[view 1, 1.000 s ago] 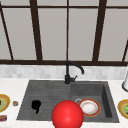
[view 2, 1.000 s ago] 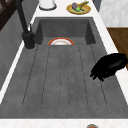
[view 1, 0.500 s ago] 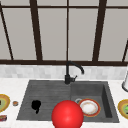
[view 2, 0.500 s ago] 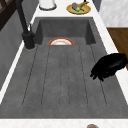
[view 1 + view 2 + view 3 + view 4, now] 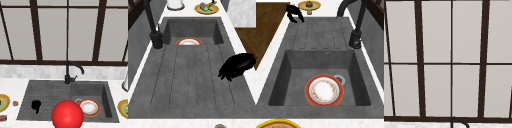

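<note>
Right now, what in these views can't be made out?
- The red ball: cut off by the front view's bottom edge; what it rests on can't be told.
- The plate in the sink: the basin's near rim hides its lower part in the left side view.
- The left hand: a dark blob in the front view, fingers unreadable.

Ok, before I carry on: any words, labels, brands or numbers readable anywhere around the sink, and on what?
None: no readable text on anything.
The plate in the basin bears a speckled rim pattern, no letters.
The small red item at the counter's left edge is too blurred to tell whether it carries a label.
The left hand hovering over the drainboard is plain black.
</note>
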Available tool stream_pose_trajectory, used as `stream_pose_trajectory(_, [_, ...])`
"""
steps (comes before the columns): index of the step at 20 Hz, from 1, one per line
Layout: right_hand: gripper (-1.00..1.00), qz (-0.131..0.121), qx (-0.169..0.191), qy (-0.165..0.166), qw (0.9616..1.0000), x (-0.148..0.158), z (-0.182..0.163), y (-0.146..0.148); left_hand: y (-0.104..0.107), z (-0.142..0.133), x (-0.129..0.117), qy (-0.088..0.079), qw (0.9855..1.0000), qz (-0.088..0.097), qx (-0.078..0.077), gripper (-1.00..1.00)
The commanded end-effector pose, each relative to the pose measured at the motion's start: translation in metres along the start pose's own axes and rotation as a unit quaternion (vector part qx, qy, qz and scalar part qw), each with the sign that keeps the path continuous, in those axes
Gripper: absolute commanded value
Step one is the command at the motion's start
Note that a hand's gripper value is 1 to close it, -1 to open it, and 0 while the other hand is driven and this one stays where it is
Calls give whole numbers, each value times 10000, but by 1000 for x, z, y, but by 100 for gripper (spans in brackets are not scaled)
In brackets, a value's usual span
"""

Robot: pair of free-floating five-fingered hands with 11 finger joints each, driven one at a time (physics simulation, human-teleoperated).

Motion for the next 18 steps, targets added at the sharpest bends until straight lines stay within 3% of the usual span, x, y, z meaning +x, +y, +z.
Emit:
stream_pose_trajectory(1, [-100, -171, 17, -24, 9998, -9, -1, 0, 0, 0, 0, 0, 10000, 0, 0, 0])
stream_pose_trajectory(3, [-100, -557, -132, 127, 9983, -4, -1, -2, 0, 0, 0, 0, 10000, 0, 0, 0])
stream_pose_trajectory(7, [-100, -655, -170, 141, 9976, -3, -1, -2, 0, 0, 0, 0, 10000, 0, 0, 0])
stream_pose_trajectory(15, [-100, -634, -357, -1, 9974, -4, 9, -12, 0, 0, 0, 0, 10000, 0, 0, 0])
stream_pose_trajectory(18, [-100, -503, -359, -43, 9981, -11, 17, -21, 0, 0, 0, 0, 10000, 0, 0, 0])
